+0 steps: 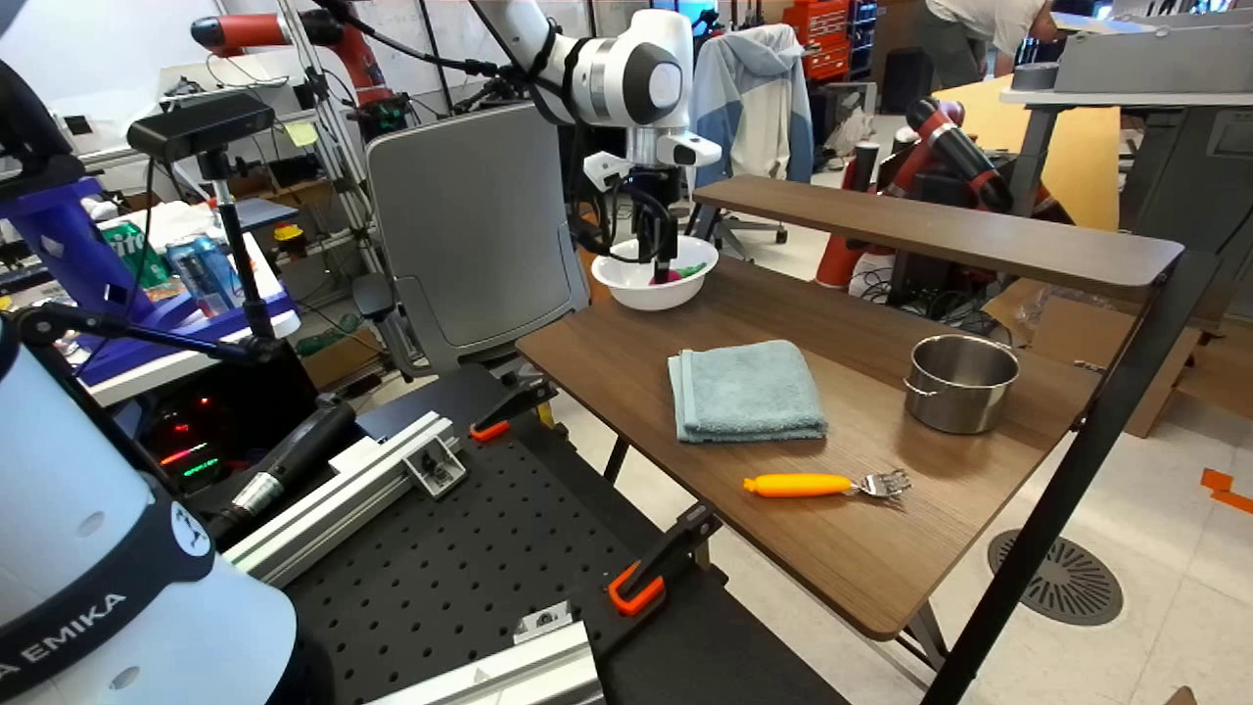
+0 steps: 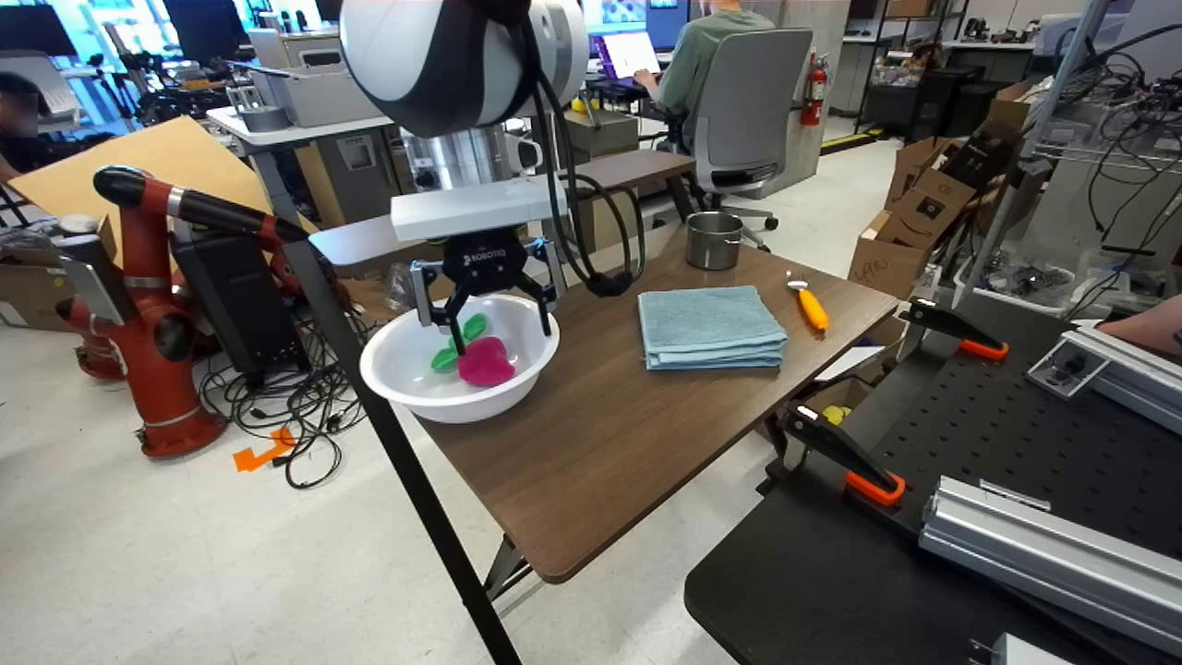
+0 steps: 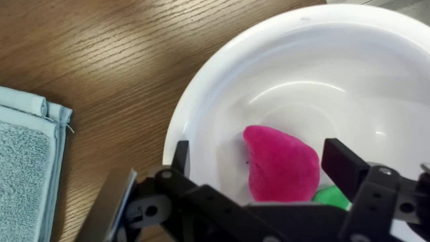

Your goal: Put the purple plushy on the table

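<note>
The purple plushy (image 2: 486, 363) is a magenta soft lump lying inside a white bowl (image 2: 380, 377), with a green soft piece (image 2: 474, 327) beside it. Whether the two are joined cannot be told. The bowl stands on the brown table (image 2: 591, 453) at one end. My gripper (image 2: 503, 342) points down into the bowl. In the wrist view my gripper (image 3: 257, 148) is open, with the plushy (image 3: 282, 164) between its fingers. The right finger is close to the plushy, the left finger further off. In an exterior view the plushy (image 1: 669, 277) is mostly hidden by the bowl and gripper.
A folded teal cloth (image 1: 749, 392) lies on the table near the bowl. A metal pot (image 1: 964, 384) and an orange-handled fork (image 1: 798, 485) are farther along. A raised brown shelf (image 1: 930, 227) runs along the back edge. A black perforated workbench (image 1: 470, 558) with clamps stands alongside.
</note>
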`<state>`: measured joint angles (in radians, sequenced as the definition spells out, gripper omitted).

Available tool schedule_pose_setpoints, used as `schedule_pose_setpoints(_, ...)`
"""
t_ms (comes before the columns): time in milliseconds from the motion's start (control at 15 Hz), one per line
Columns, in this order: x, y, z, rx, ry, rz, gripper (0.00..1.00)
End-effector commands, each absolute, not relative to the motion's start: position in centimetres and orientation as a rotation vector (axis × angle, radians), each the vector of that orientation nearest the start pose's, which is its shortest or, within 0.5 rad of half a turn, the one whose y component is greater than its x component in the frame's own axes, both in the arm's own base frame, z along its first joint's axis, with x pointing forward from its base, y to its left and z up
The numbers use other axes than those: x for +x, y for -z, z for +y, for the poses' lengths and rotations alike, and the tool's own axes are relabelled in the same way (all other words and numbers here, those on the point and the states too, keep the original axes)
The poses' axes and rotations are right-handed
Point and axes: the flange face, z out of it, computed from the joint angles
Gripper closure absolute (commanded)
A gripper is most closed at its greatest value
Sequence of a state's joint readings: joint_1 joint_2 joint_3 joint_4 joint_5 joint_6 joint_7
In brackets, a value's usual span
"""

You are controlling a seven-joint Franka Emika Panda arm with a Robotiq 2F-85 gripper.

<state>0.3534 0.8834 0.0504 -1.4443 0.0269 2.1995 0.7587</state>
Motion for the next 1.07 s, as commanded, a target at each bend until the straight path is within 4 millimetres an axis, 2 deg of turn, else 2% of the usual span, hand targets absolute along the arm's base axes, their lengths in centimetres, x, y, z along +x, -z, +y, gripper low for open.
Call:
schedule_pose_setpoints(0, 66.2, -14.3, 27.9, -3.098, -0.173, 0.656, 0.00)
schedule_pose_setpoints(667, 67.0, -13.0, 27.9, -3.092, -0.194, 0.724, 0.00)
schedule_pose_setpoints(733, 67.1, -13.0, 28.0, -3.097, -0.187, 0.731, 0.07)
schedule_pose_setpoints(800, 67.1, -12.9, 28.0, -3.100, -0.183, 0.737, 0.26)
schedule_pose_setpoints(1000, 67.3, -12.7, 28.0, -3.104, -0.171, 0.753, 0.49)
